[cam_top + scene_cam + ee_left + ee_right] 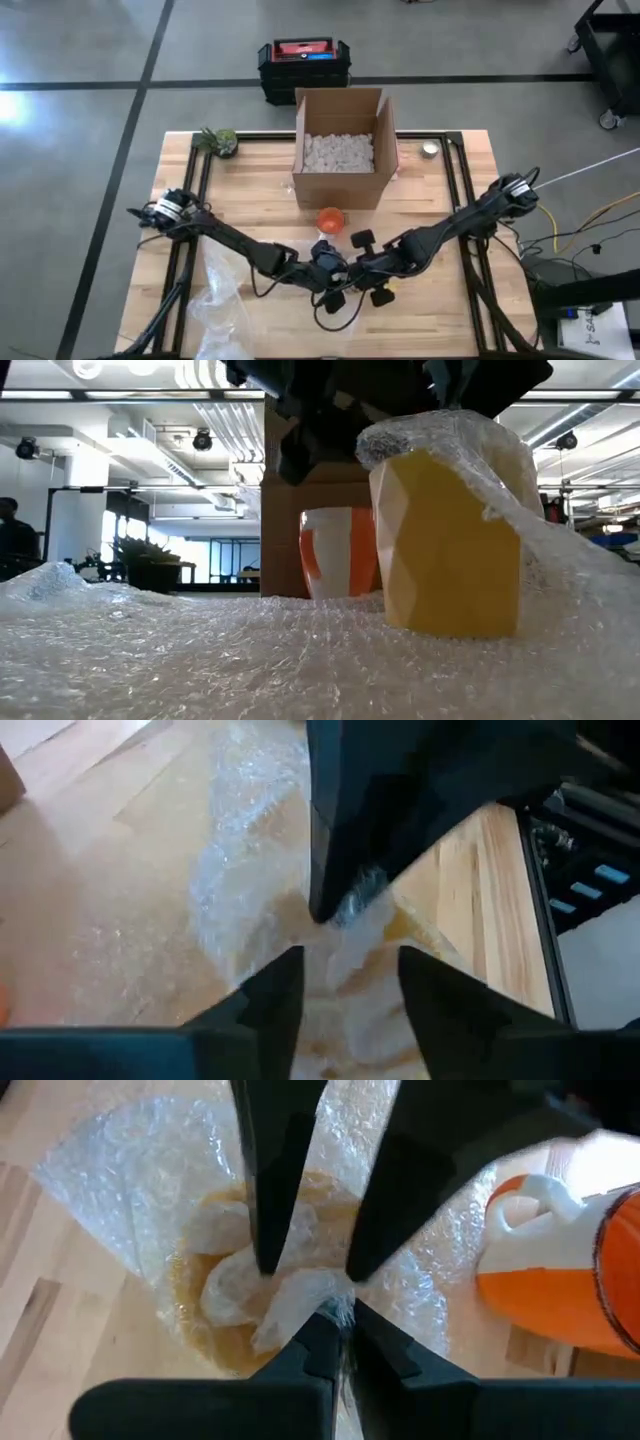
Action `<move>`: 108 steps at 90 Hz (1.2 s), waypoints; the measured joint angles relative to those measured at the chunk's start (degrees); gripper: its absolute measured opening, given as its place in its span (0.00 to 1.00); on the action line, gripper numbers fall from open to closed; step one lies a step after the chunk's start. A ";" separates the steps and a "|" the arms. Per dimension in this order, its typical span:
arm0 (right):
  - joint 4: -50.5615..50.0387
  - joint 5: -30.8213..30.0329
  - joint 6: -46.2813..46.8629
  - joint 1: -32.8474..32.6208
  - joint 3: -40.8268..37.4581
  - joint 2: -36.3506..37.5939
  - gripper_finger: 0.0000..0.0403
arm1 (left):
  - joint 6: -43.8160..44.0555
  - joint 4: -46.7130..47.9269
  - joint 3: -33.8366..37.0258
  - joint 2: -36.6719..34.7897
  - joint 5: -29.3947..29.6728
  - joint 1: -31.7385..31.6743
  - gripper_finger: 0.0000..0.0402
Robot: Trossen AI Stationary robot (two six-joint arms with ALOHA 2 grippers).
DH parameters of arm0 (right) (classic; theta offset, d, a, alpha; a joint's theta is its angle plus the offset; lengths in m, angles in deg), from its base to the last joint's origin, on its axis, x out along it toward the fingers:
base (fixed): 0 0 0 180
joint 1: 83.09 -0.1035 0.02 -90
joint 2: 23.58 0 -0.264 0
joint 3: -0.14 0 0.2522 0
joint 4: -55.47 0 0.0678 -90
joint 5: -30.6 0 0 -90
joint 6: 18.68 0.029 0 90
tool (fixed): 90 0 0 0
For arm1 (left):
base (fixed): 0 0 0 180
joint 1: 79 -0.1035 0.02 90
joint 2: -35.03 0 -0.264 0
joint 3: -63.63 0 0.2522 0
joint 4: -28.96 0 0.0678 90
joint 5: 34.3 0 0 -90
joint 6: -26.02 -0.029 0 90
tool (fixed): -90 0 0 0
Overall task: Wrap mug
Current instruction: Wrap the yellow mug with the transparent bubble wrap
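A yellow faceted mug [445,550] stands upright on a sheet of bubble wrap [250,660] near the table's front middle. The wrap is drawn up over its top and one side. Both grippers hang over the mug. My right gripper [343,1312] is shut on a bunch of wrap at the mug's mouth. My left gripper [350,960] is open, its two fingers [268,1230] pointing down on either side of that bunch. In the high view the arms hide the mug. My right gripper pinches a gathered bunch of bubble wrap [318,1292] between its two fingertips, over the mug's mouth. The fingers come from above, slanting down. The wrap runs from there down the mug's side [520,510] to the table. Whether my left gripper's open fingers touch the wrap cannot be told.
An orange-and-white mug [338,550] stands just behind the yellow one, toward an open cardboard box [340,150] holding packing peanuts. Loose bubble wrap [215,300] spreads to the front left. A small plant [220,142] sits at the far left corner, and a black case [303,65] lies on the floor beyond.
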 joint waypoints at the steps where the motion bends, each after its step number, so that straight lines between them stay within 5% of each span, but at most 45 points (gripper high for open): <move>1: 0.08 0.00 0.00 0.00 0.00 0.00 0.00 | -0.27 -0.14 0.00 0.07 0.02 -0.04 0.46; 22: 2.47 0.02 0.23 0.00 -0.02 0.00 0.00 | -1.46 0.03 -0.02 0.88 1.11 -0.94 0.49; 43: 2.45 -0.34 0.61 0.08 -0.02 0.02 0.00 | -2.51 0.07 -0.02 0.88 0.96 -0.87 0.04; 81: -10.64 0.17 4.54 -0.13 3.74 4.33 0.02 | -1.86 1.84 -0.07 0.81 1.18 -0.98 0.00; 108: -13.90 -0.46 6.59 -0.13 3.59 6.58 0.17 | -1.83 2.29 0.02 0.85 1.05 -0.94 0.00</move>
